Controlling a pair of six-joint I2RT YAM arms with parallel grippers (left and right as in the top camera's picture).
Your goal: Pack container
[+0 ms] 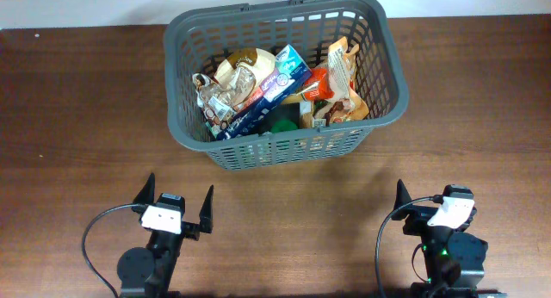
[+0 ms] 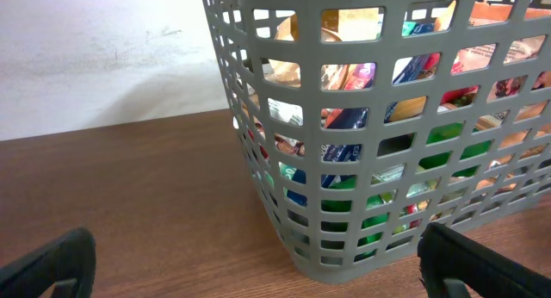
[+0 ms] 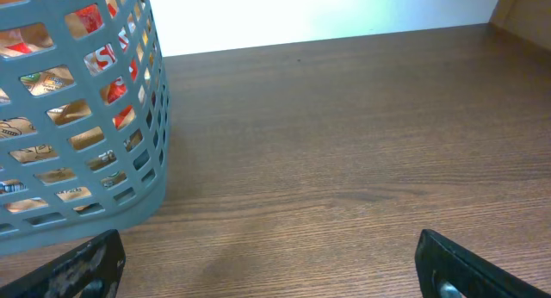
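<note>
The container is a large dark grey slotted basket at the far middle of the table. It holds several grocery packets, among them a blue box, an orange packet and a green-lidded jar. It also shows in the left wrist view and at the left of the right wrist view. My left gripper is open and empty near the front edge, apart from the basket. My right gripper is open and empty at the front right.
Brown wooden table around the basket. A pale wall stands behind the table's far edge. A wooden object sits at the far right corner of the right wrist view.
</note>
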